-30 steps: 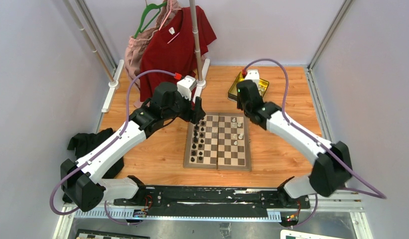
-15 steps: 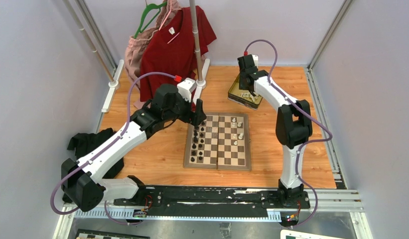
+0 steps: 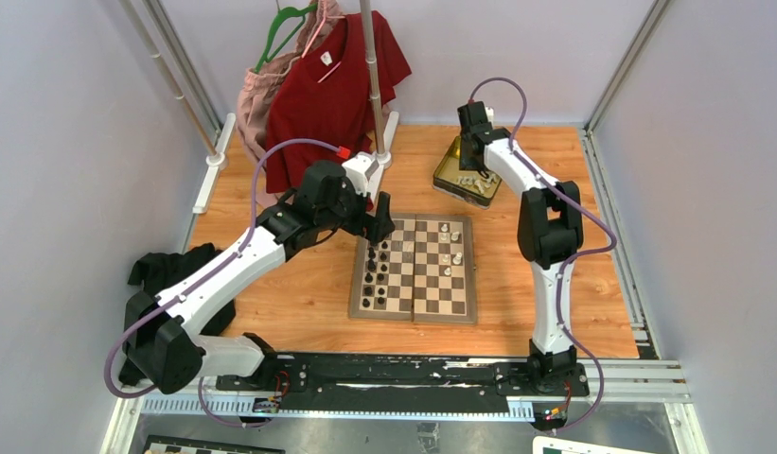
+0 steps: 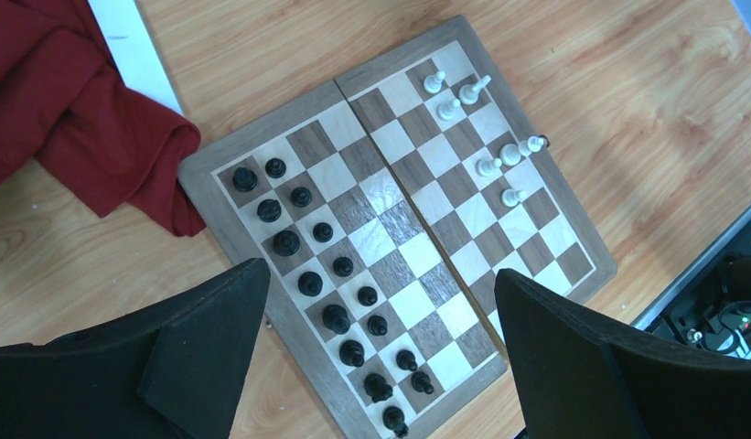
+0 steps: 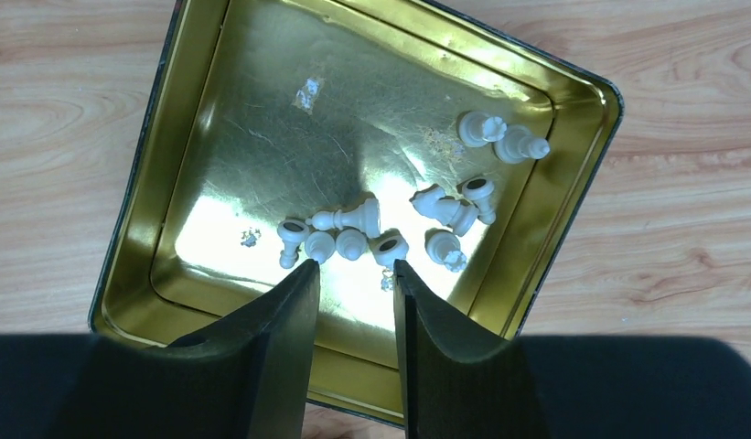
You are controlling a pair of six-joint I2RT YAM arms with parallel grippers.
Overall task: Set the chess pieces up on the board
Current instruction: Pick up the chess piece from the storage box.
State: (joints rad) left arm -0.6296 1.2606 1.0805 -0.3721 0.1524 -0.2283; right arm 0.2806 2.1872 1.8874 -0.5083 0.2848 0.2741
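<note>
The left jaws hang spread wide and empty over the chessboard (image 4: 390, 233), which lies flat on the wooden surface (image 3: 299, 284). Six white chess pieces (image 4: 510, 154) stand on its right half, toward 2 o'clock. Black pieces (image 4: 309, 283) fill two files at 9 o'clock. At 1 o'clock from the board, the right jaws hover slightly parted over the gold tin (image 5: 262, 119). About ten more white pieces (image 5: 353, 219) lie tumbled in the tin, and the jaws seemingly pinch nothing.
</note>
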